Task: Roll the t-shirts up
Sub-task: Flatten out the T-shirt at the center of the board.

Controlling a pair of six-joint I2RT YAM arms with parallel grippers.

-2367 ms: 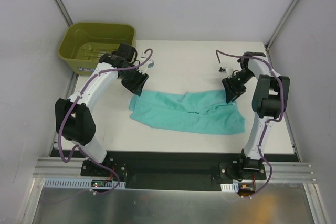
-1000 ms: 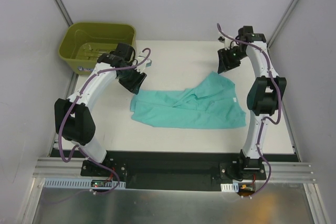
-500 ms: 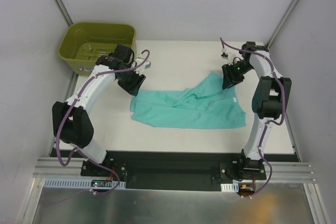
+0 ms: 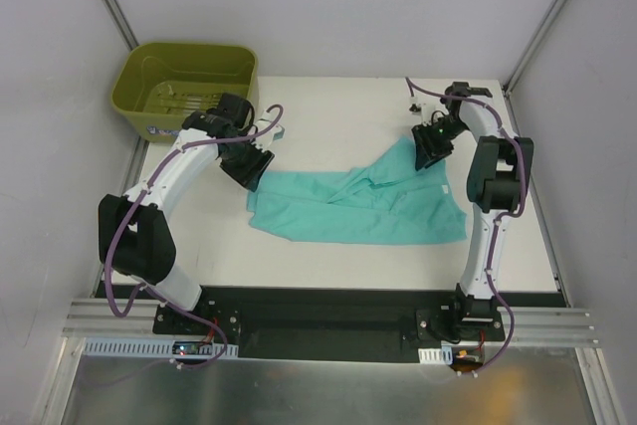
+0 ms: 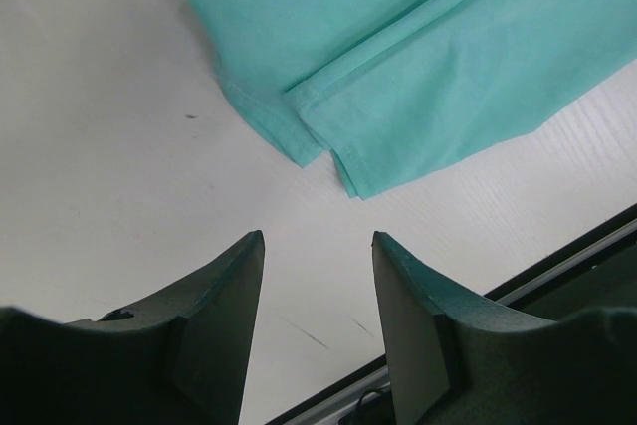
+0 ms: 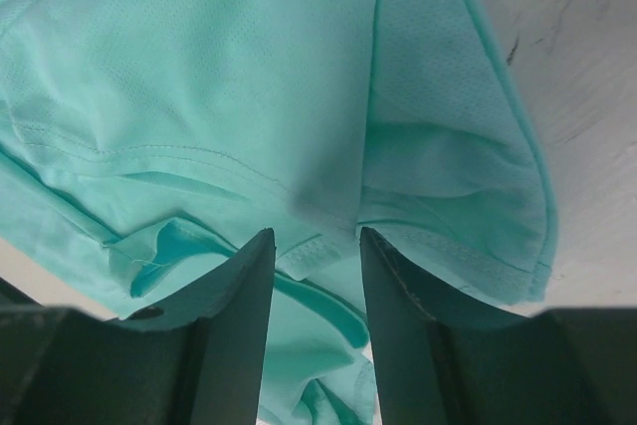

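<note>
The teal-green t-shirt [image 4: 368, 206] lies crumpled and partly folded across the middle of the white table. My left gripper [image 4: 251, 174] is open and empty, hovering just off the shirt's far left corner; that corner shows in the left wrist view [image 5: 328, 151]. My right gripper [image 4: 426, 154] is open above the shirt's far right corner. In the right wrist view the folded fabric with its hem [image 6: 299, 146] fills the frame, and the fingers stand apart on either side of a fold [image 6: 314, 254].
An olive-green plastic tub [image 4: 184, 82] stands at the far left corner of the table, behind my left arm. Grey walls enclose the table on three sides. The black rail [image 4: 318, 320] with the arm bases runs along the near edge.
The right gripper has let go of the shirt's right side, swung far and come back over the far right corner. The shirt's right part now lies folded toward the back. The left gripper moved slightly nearer.
</note>
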